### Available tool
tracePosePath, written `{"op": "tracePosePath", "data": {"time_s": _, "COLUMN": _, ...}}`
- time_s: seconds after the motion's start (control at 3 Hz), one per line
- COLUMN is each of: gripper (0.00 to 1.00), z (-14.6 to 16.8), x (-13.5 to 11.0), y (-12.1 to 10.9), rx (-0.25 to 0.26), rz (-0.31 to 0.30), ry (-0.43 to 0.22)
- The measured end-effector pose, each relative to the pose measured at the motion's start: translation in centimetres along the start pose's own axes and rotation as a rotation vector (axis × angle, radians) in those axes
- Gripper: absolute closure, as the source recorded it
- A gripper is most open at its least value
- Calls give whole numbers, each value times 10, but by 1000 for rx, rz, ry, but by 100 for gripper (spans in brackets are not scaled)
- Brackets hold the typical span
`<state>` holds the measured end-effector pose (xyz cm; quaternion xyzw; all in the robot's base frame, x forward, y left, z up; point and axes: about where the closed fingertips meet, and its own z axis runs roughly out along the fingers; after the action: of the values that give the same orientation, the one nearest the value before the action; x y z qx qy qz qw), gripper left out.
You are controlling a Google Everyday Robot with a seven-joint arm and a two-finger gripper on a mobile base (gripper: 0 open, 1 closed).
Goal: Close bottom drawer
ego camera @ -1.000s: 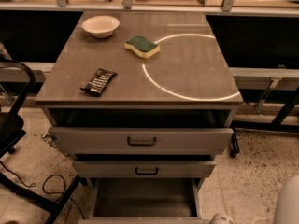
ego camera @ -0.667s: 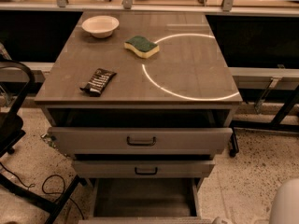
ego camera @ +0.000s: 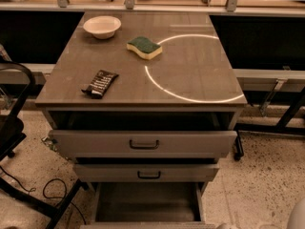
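The bottom drawer [ego camera: 147,202] is the lowest of the cabinet's three grey drawers. It is pulled far out, so its dark plain inside shows, and its front is cut off by the bottom edge of the view. The middle drawer [ego camera: 148,172] and the top drawer [ego camera: 144,143] above it also stand partly open. My arm [ego camera: 297,217] shows only as a pale rounded shape in the bottom right corner and a small pale part at the bottom edge, right by the bottom drawer's front.
On the cabinet top [ego camera: 200,66] lie a white bowl [ego camera: 102,26], a green-and-yellow sponge [ego camera: 144,47] and a dark snack packet [ego camera: 100,83]. A black chair [ego camera: 14,128] and a cable [ego camera: 52,190] are on the floor at the left. A counter runs behind.
The pale shape of my arm has sunk lower and further into the bottom right corner. The drawers and the things on top have not moved.
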<state>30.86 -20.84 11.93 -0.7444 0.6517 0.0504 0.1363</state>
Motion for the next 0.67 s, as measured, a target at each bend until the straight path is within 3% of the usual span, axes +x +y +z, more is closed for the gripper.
{"op": "tracePosePath", "data": {"time_s": 0.67, "gripper": 100, "z": 3, "x": -16, "y": -51, "rx": 120, "rz": -118, "ry": -61}}
